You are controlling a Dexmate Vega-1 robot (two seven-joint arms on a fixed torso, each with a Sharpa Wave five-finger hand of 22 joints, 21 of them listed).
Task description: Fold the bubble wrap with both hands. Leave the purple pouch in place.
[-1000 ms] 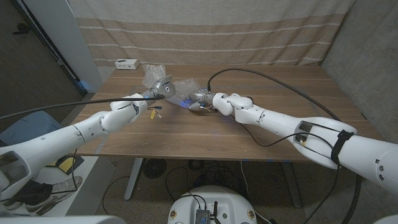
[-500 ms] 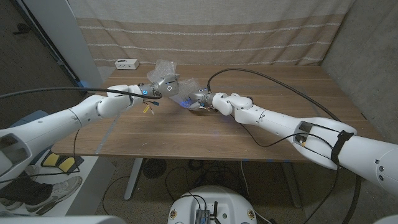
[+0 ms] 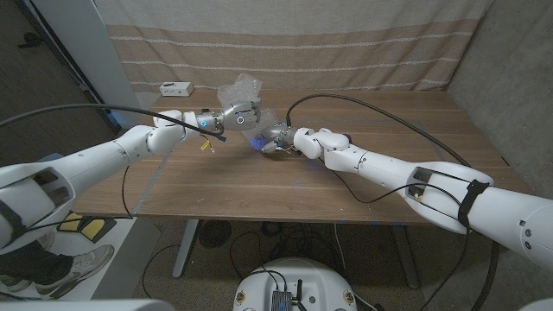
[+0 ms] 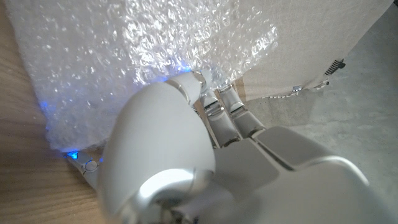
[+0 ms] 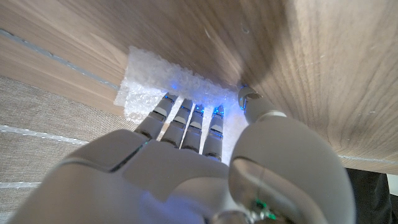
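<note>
Folding in progress: the left hand (image 3: 232, 116) holds one edge of the bubble wrap (image 3: 242, 91) lifted off the wooden desk (image 3: 285, 186) at its far middle, while the right hand (image 3: 278, 137) has the sheet's other part between its part-open fingers and thumb. The next move probably calls for carrying the raised flap over toward the right hand's side and laying it down with edges matched. No purple pouch can be made out; a small white box (image 3: 175, 88) lies near the far left corner.

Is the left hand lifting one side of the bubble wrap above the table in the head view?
Yes: the left hand grips the bubble wrap, and that side stands raised off the table.
</note>
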